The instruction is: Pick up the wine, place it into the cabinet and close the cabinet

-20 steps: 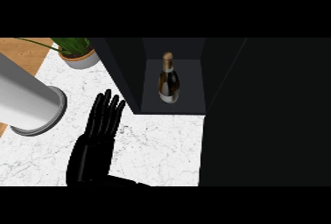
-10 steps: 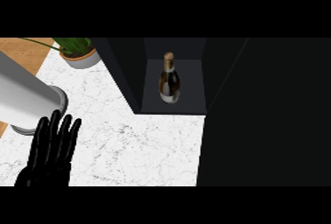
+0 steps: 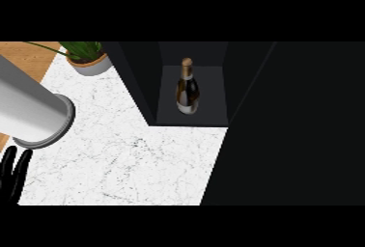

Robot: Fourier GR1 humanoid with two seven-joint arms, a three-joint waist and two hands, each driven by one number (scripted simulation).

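The wine bottle [image 3: 188, 88] stands upright inside the open cabinet [image 3: 246, 82], on its floor, so the placing looks done. What has changed is the left hand [image 3: 13, 173]: a second ago it lay stretched over the middle of the tabletop [image 3: 128, 159]; now it has drawn back to the lower left edge, fingers straight and holding nothing. The right hand is out of view. Closing the cabinet remains. A potted plant [image 3: 87, 57] sits in the far corner.
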